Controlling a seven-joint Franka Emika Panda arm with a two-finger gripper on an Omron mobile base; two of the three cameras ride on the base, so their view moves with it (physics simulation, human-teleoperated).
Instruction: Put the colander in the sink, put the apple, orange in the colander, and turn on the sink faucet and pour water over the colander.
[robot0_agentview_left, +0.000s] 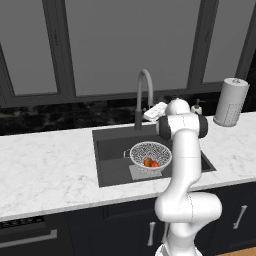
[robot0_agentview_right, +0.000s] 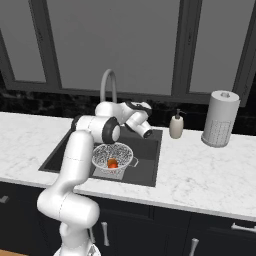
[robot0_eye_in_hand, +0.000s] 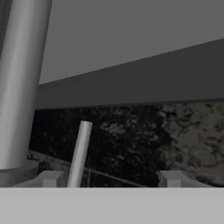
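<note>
Arm at the faucet lever, fruit already in the colander
Left base view: colander (robot0_agentview_left: 150, 155) sits in sink (robot0_agentview_left: 112, 155) under the spout so water lands on it, orange (robot0_agentview_left: 148, 162) and apple (robot0_agentview_left: 155, 164) inside. Right base view: gripper (robot0_agentview_right: 147, 132) reaches beside sink faucet (robot0_agentview_right: 108, 86). Hand view: jaws stand fairly wide around the thin lever (robot0_eye_in_hand: 80, 154), gripping nothing, likely to push it

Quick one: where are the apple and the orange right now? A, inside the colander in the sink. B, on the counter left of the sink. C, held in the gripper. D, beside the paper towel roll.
A: the apple and orange lie inside the colander, which sits in the sink.
</note>
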